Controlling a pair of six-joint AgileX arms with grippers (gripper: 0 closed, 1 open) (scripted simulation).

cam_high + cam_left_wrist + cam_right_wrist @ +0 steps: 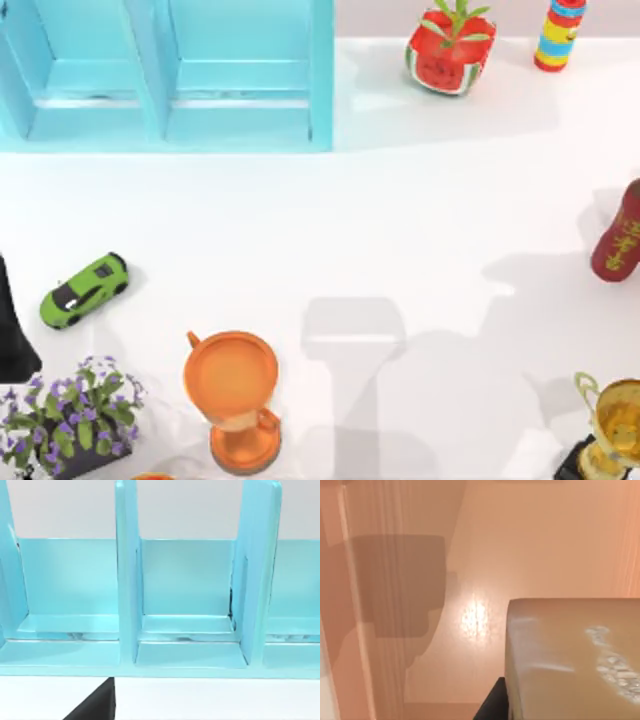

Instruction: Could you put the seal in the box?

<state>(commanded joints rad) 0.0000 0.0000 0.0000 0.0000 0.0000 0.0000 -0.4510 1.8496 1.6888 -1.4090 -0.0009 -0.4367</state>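
My right claw looks clamped on the seal, held up off the table. Going by its shadow, the box is right below it. My left arm sits idle, facing the blue box.

White table: blue box, green car, orange cup

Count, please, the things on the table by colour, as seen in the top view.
Green: 1, the toy car
Orange: 1, the cup
Blue: 1, the box
Red: 2, the watermelon planter and the bottle
Purple: 1, the flower pot
Gold: 1, the trophy
Multicoloured: 1, the striped cylinder
Total: 8
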